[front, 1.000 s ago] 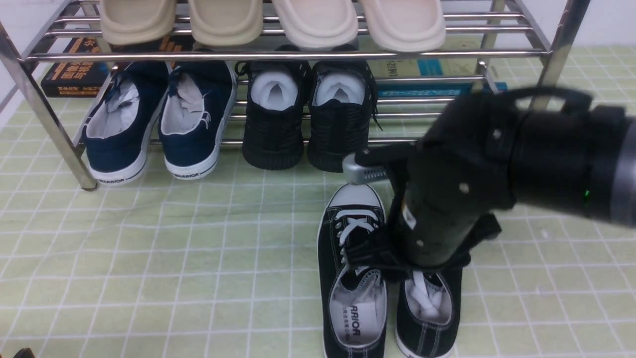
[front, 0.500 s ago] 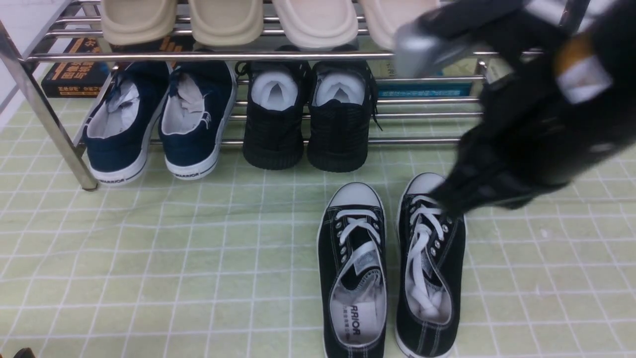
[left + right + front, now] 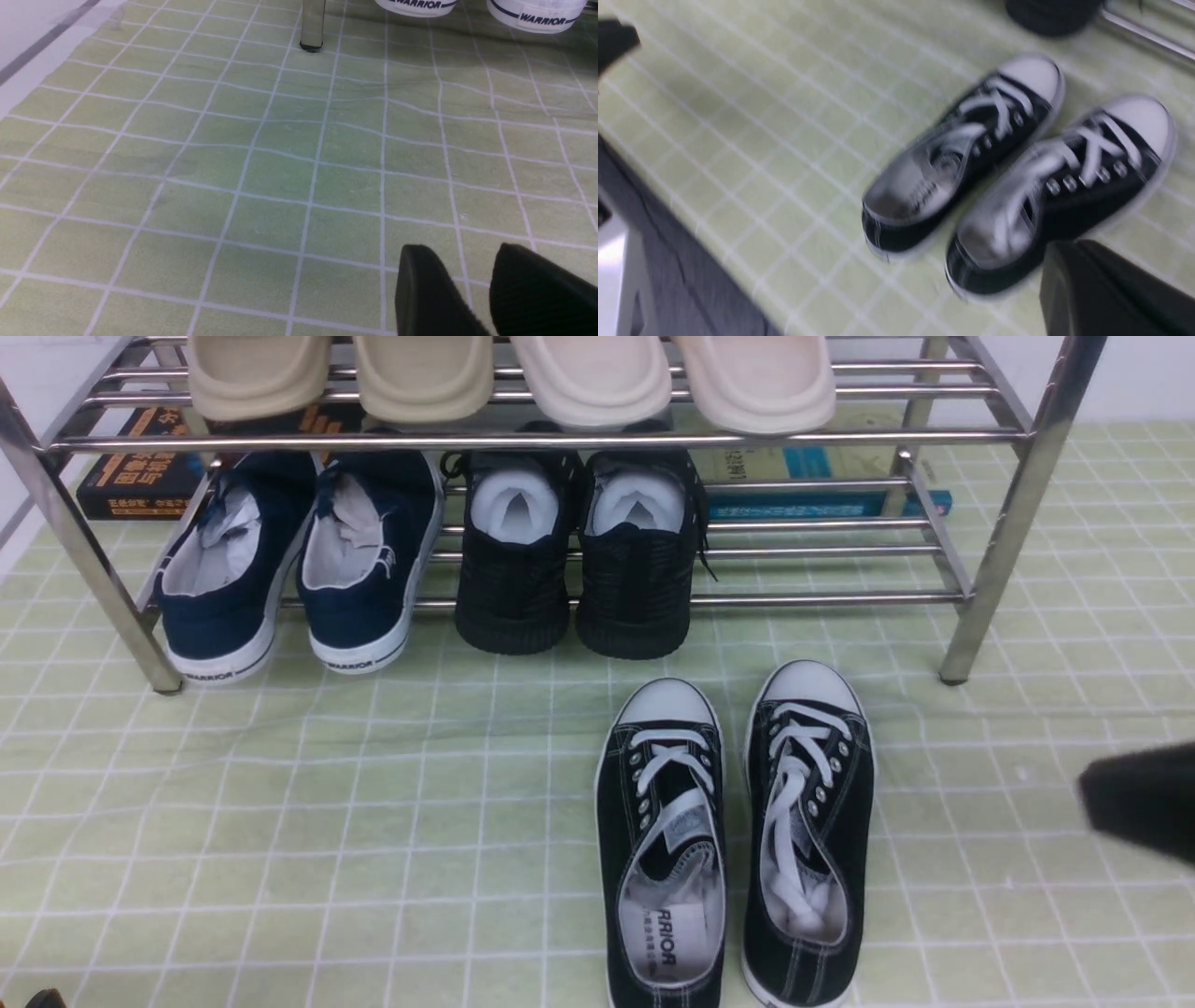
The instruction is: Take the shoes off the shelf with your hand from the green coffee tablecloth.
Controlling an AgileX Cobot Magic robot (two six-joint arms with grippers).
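The shoes stand side by side on the green coffee tablecloth, off the shelf – task looks done; right tool grips nothing, fully shut – left tool narrowly parted

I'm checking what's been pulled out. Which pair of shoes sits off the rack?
The black canvas sneakers with white toe caps, on the green cloth; the navy pair and black mesh pair remain shelved.
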